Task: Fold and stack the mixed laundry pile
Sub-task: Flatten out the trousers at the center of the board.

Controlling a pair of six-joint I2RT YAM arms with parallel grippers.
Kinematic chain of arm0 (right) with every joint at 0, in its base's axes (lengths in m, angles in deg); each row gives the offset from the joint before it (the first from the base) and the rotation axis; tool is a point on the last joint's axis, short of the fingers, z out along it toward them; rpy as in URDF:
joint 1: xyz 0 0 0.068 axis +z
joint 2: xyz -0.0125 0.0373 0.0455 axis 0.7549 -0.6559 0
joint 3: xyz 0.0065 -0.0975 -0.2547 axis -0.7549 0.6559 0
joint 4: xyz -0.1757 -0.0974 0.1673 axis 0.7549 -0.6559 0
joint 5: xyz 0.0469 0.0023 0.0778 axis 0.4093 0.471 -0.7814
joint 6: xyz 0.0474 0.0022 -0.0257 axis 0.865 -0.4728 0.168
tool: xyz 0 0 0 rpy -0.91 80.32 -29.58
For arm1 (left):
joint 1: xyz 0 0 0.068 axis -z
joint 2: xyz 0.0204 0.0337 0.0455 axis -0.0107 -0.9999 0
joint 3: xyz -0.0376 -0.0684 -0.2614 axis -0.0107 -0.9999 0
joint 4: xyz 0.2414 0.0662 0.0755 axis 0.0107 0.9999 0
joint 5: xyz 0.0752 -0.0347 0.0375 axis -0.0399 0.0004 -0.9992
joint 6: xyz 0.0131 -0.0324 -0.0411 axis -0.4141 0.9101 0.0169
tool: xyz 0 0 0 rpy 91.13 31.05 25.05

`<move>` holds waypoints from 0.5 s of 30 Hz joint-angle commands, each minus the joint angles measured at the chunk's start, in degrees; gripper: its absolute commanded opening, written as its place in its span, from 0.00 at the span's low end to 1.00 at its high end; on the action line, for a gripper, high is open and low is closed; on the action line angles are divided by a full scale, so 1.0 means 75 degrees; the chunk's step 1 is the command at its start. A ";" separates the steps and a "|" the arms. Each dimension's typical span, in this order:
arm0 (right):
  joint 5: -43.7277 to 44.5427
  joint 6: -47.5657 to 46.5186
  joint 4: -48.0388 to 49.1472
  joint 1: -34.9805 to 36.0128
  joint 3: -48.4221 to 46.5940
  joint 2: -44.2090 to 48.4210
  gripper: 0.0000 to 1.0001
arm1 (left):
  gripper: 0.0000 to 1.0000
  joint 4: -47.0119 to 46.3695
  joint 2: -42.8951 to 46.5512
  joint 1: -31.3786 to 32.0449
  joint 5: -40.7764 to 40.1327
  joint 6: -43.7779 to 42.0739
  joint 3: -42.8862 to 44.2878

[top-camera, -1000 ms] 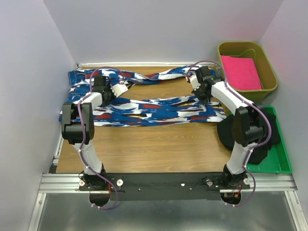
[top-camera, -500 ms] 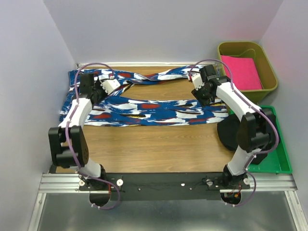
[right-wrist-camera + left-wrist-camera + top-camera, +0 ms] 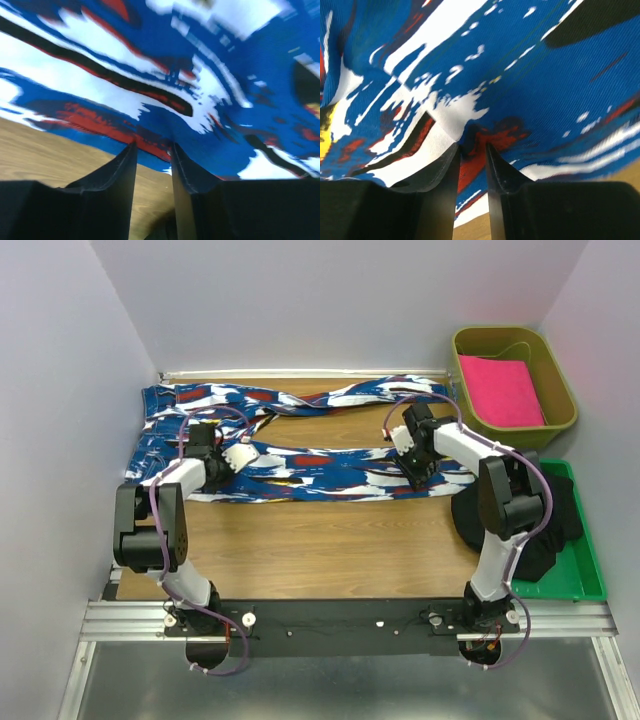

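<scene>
You had the blue cloth lying across the far half of the desk, with its long axis running left to right. Its two long legs were joined at the far left corner and pointed toward the right edge. Your left arm reached over the near leg close to the left edge, and the left jaws had a pucker of cloth in their narrow gap. Your right arm was at that leg's right end. The right jaws straddled its near hem, slightly apart, but whether they gripped it could not be told. The black garment lay on the green tray at the right edge.
</scene>
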 commanded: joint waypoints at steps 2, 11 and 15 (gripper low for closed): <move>0.0695 -0.0357 -0.0015 -0.0536 0.0620 -0.0088 0.40 | 0.33 -0.0018 -0.0265 0.1383 -0.0360 0.0927 -0.0818; -0.0122 -0.0908 -0.0929 -0.0971 -0.0115 0.0885 0.40 | 0.34 0.1551 0.1398 0.2092 0.0754 0.1305 -0.0705; -0.0465 -0.0580 -0.0709 -0.0878 -0.0784 0.0441 0.40 | 0.35 0.1880 0.1623 0.1097 0.0545 0.0883 -0.0118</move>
